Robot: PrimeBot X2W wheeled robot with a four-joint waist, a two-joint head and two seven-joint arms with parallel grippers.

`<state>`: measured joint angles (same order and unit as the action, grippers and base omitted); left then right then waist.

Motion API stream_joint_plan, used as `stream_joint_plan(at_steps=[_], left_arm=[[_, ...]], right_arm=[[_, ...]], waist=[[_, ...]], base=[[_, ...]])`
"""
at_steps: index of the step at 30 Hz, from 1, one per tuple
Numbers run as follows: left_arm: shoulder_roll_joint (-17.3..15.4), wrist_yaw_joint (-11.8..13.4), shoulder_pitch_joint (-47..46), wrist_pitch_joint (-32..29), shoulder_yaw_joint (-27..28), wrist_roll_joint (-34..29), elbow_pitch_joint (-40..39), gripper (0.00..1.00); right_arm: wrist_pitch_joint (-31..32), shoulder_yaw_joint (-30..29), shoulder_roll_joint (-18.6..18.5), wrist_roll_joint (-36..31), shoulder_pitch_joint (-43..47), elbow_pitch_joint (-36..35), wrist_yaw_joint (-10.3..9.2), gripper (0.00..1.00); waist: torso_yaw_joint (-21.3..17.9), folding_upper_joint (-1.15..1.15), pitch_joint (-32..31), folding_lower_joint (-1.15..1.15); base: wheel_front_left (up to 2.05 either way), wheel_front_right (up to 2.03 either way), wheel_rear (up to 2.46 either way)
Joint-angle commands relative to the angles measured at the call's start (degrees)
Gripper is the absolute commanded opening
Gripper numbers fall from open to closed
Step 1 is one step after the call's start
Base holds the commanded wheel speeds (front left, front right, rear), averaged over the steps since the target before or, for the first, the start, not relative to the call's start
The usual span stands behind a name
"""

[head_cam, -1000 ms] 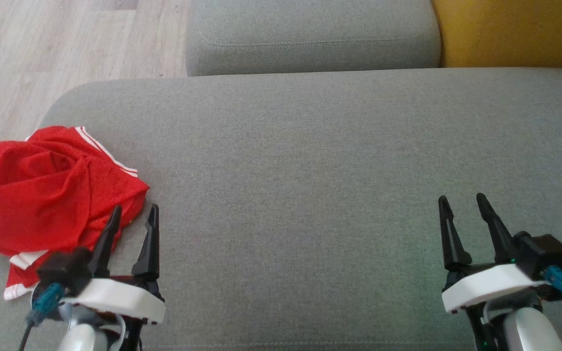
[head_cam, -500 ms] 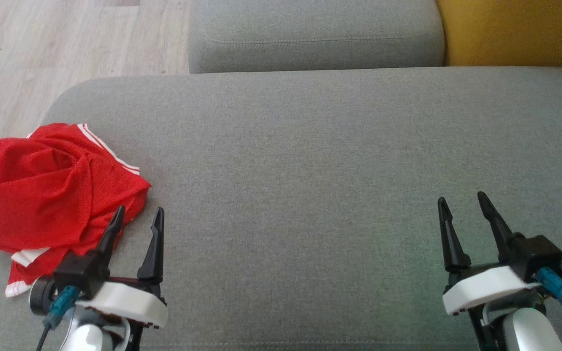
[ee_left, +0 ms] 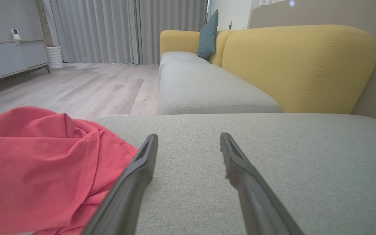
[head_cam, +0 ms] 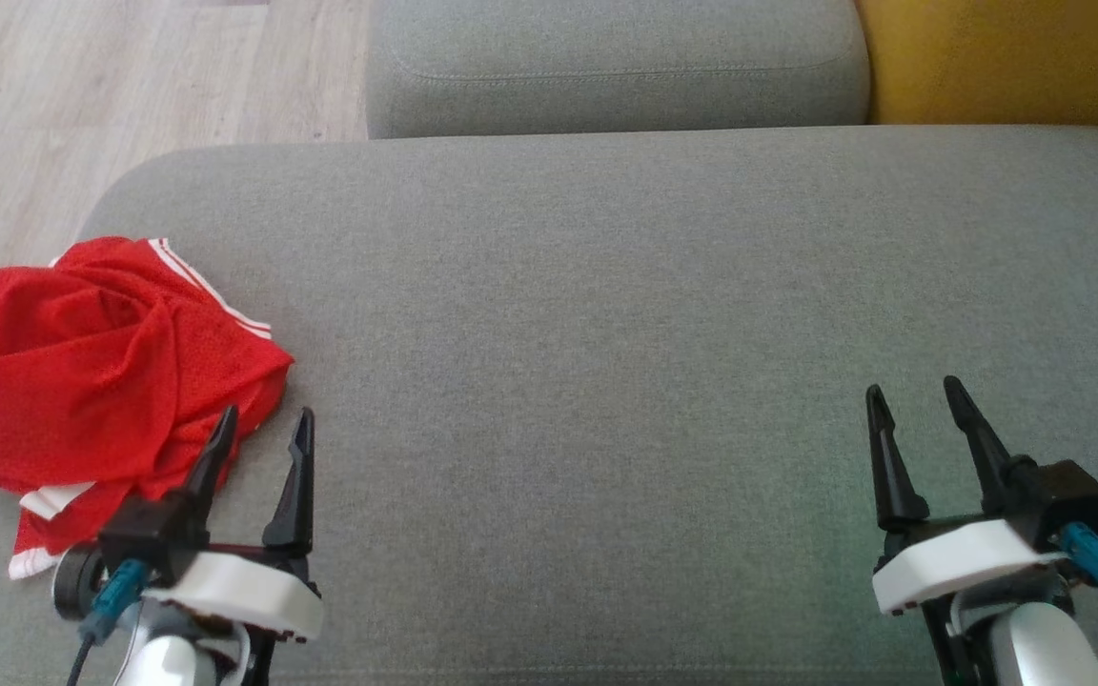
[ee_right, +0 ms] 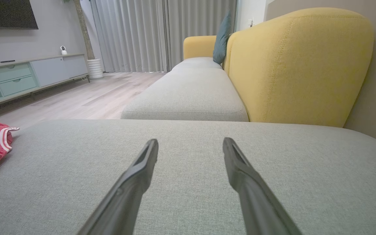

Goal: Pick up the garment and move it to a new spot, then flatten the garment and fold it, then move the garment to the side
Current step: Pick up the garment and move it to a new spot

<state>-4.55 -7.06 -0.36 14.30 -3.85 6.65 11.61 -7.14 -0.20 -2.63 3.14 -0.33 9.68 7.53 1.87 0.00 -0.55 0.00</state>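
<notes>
Little has moved since a second ago. The head view has tipped slightly, the left gripper has rolled a touch at the wrist with its tips in nearly the same place, and the right gripper has drifted a shade to the right. The garment has not stirred.

At the far left, the red mesh garment lies in a crumpled heap on the left end of the grey sofa seat. Its white-striped hem shows at the far and near edges, and part of it hangs toward the seat's rounded side. Whether it is a jersey or shorts cannot be told from the bundle.

Just beside its right edge, the left gripper stands released and empty. Its left finger overlaps the cloth in the head view and sits close against the folds in the left wrist view, while its right finger is over bare seat.

Judged by its look, the garment is light, limp and thin, and it should drape and bunch rather than hold shape. A pinch on a raised fold or the doubled hem near the left gripper seems the surest hold, since mesh can slip from a shallow bite.

Across the bare seat to the right, the right gripper is also spread wide, holding nothing, well apart from the garment.
</notes>
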Motion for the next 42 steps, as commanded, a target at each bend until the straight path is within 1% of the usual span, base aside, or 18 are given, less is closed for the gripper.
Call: stream_joint_plan(at_steps=[1, 7, 11, 14, 22, 29, 34, 42], left_arm=[[-0.2, -0.1, -3.3, 0.7, 2.3, -0.1, -1.5, 1.00], [-0.1, 0.1, -3.5, 0.7, 2.8, -0.1, -1.3, 1.00], [0.0, 0.4, -4.0, 0.7, 3.1, -0.3, -0.9, 1.00], [-0.2, 0.6, -4.5, 0.7, 3.2, -0.4, -0.6, 1.00], [-0.6, 0.7, -5.7, 0.7, 3.9, -0.1, -0.1, 1.00], [-1.1, 1.0, -5.6, 0.7, 5.2, 0.0, -0.3, 1.00], [-1.2, 0.8, -5.8, 0.7, 5.4, 0.3, -0.4, 1.00], [-1.1, 0.7, -5.9, 0.7, 5.9, 0.4, -0.7, 1.00]], right_arm=[[-0.7, 1.2, -0.3, 0.7, -1.1, -1.8, -0.04, 1.00], [-0.8, 1.3, -0.3, 1.5, -1.2, -1.8, -0.04, 1.00], [-0.9, 2.0, -0.3, 2.2, -1.1, -2.1, -0.04, 1.00], [-0.9, 2.7, -0.2, 2.5, -1.2, -2.2, -0.04, 1.00], [-1.1, 4.3, -0.2, 4.4, -1.8, -2.4, -0.04, 1.00], [-1.2, 5.3, -0.2, 5.1, -2.7, -2.2, -0.04, 1.00], [-1.1, 5.4, -0.2, 4.7, -3.2, -2.0, -0.04, 1.00], [-1.0, 5.6, -0.2, 4.3, -3.8, -1.8, -0.04, 1.00]], waist=[[0.0, 0.00, 0.0, 0.00], [0.6, 0.00, 0.2, 0.00], [2.5, 0.00, 0.5, 0.00], [4.6, 0.00, 0.8, 0.00], [12.3, 0.00, 1.1, 0.00], [16.9, 0.00, 1.4, 0.00], [18.5, 0.00, 2.0, 0.00], [18.8, 0.00, 2.7, 0.00]], base=[[0.00, 0.00, 0.00], [0.00, 0.00, 0.00], [0.00, 0.00, 0.00], [0.00, 0.00, 0.00], [0.00, 0.00, 0.00], [0.00, 0.00, 0.00], [0.00, 0.00, 0.00], [0.00, 0.00, 0.00]])
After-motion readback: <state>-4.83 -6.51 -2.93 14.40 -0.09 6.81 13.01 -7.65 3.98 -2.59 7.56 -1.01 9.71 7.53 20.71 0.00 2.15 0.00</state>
